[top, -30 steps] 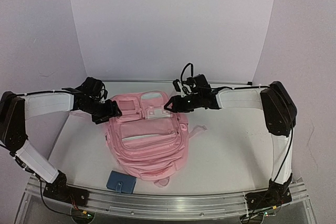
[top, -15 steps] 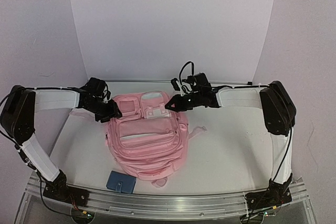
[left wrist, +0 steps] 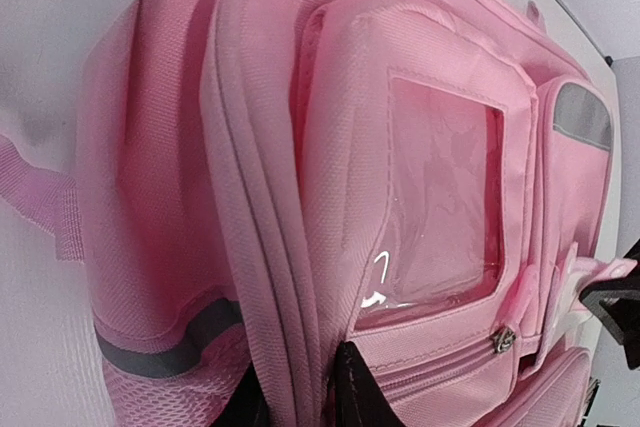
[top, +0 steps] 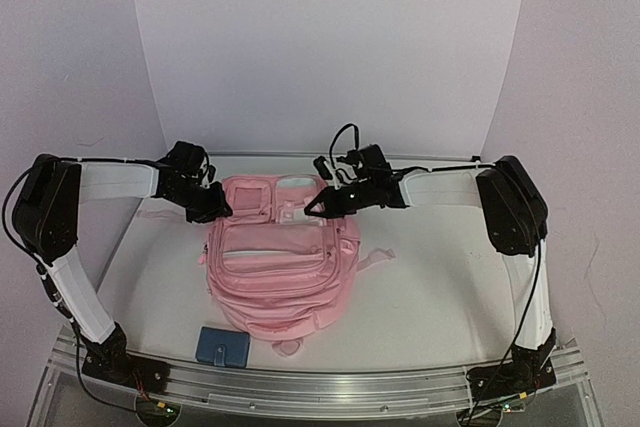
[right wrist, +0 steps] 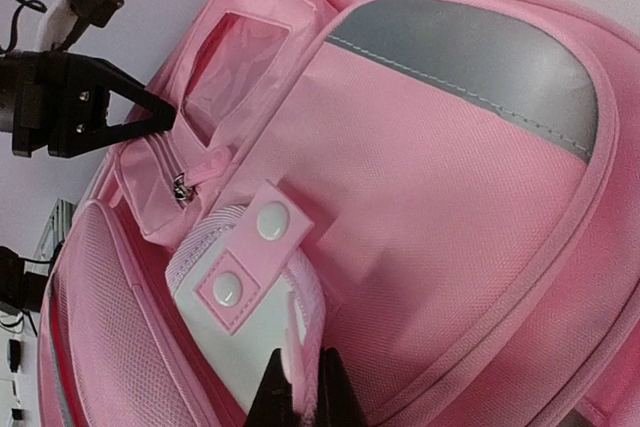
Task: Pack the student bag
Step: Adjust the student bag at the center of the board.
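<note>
The student bag (top: 280, 267), a large pink backpack, lies front up in the middle of the table. My left gripper (top: 217, 211) is at its far left corner. In the left wrist view the left gripper (left wrist: 300, 402) is shut on a raised pink seam of the bag (left wrist: 260, 147), beside a clear window pocket (left wrist: 440, 207). My right gripper (top: 313, 207) is at the bag's far right top. In the right wrist view the right gripper (right wrist: 303, 399) pinches a thin pink edge of the white snap flap (right wrist: 240, 327).
A small blue wallet (top: 222, 345) lies on the table by the bag's near left corner. A pink strap (top: 375, 259) trails off the bag's right side. A metal rail (top: 320, 382) runs along the near edge, and pale walls close in the back and sides.
Both grippers have closed onto the bag's far end. Both arms and the bag have barely moved, and the wallet still lies by the bag's near left corner.
</note>
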